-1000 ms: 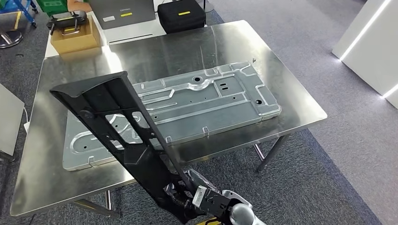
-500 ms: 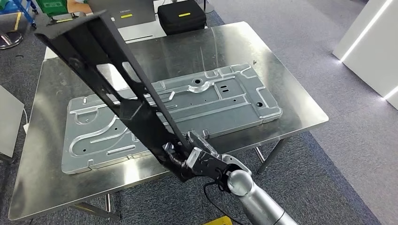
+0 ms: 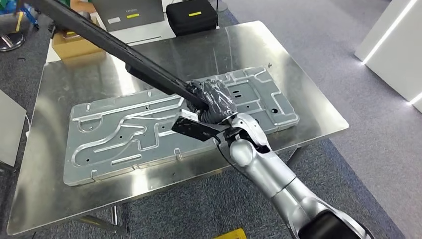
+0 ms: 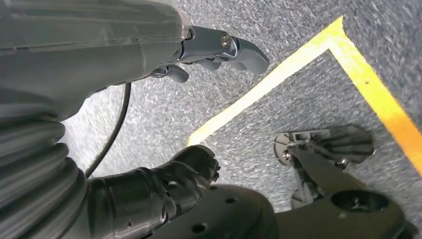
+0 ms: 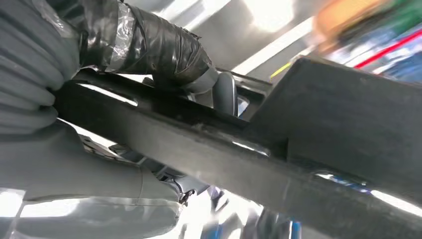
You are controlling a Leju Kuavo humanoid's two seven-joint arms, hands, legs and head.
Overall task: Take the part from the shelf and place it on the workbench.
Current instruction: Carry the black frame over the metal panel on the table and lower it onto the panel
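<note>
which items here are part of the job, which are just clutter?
Job:
- long black plastic frame part, held by the right hand
- steel-topped workbench
- large stamped silver sheet-metal panel lying on the bench, beneath the part

Lying about:
- brown cardboard box
- black case with a yellow label
- grey laptop with a yellow label

Grey carpeted room with a steel table

A grey carpet floor (image 3: 343, 45) was seen around a steel table (image 3: 59, 199); a white lit panel (image 3: 393, 40) stood at two o'clock, and a yellow floor line (image 4: 278, 79) was marked on the carpet.
</note>
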